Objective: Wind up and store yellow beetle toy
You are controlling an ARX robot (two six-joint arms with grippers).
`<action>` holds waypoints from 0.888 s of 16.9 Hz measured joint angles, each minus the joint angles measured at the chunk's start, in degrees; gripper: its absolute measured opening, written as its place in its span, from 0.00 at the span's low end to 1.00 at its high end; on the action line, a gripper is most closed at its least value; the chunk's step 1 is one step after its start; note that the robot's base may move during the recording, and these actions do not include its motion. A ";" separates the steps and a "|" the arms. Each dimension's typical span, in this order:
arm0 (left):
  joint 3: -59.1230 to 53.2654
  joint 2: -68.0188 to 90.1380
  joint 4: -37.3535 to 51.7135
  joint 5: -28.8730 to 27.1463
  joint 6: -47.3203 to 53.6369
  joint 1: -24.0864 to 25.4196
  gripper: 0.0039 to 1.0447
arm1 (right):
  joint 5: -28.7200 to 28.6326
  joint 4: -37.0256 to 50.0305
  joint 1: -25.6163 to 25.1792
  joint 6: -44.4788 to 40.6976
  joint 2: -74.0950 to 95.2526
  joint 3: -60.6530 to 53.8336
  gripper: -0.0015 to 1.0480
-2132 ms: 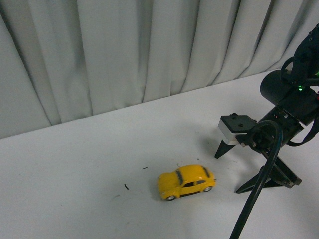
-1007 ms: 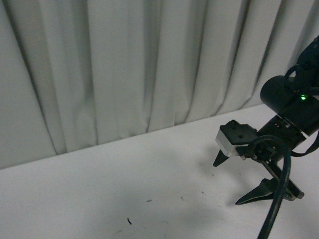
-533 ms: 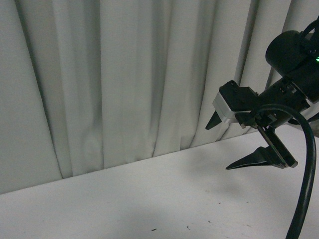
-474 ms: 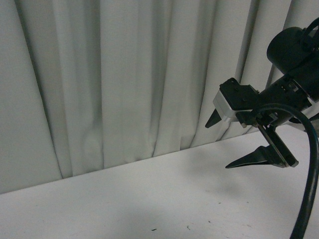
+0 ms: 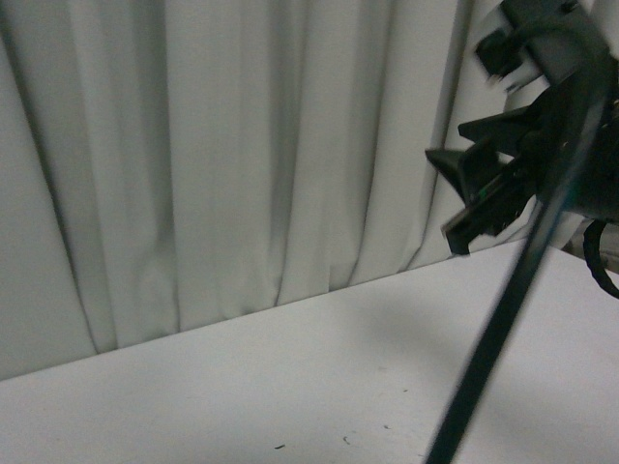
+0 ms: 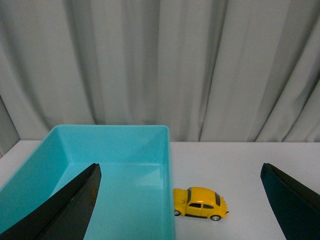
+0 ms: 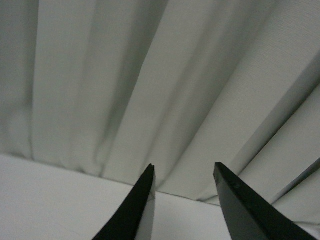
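Note:
The yellow beetle toy (image 6: 200,202) shows only in the left wrist view, standing on its wheels on the white table, its nose touching or nearly touching the outer wall of a turquoise bin (image 6: 167,150). My left gripper (image 6: 180,166) is open wide, one finger over the bin and the other out past the toy, with nothing between them. My right gripper (image 5: 443,193) is raised high at the upper right of the front view, blurred and open. In the right wrist view the right gripper (image 7: 184,167) faces the curtain and holds nothing. The front view does not show the toy.
A pale grey pleated curtain (image 5: 242,145) hangs along the back edge of the white table (image 5: 290,387). The turquoise bin has nothing showing inside it. A black cable (image 5: 493,338) from the right arm slants across the front view.
The right gripper has risen from just above the table to the upper right and turned. The toy dropped out of the front view after the earliest frame.

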 joint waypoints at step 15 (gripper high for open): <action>0.00 0.00 0.00 0.04 0.00 0.00 0.94 | 7.67 -7.67 8.50 20.15 -27.89 -21.29 0.02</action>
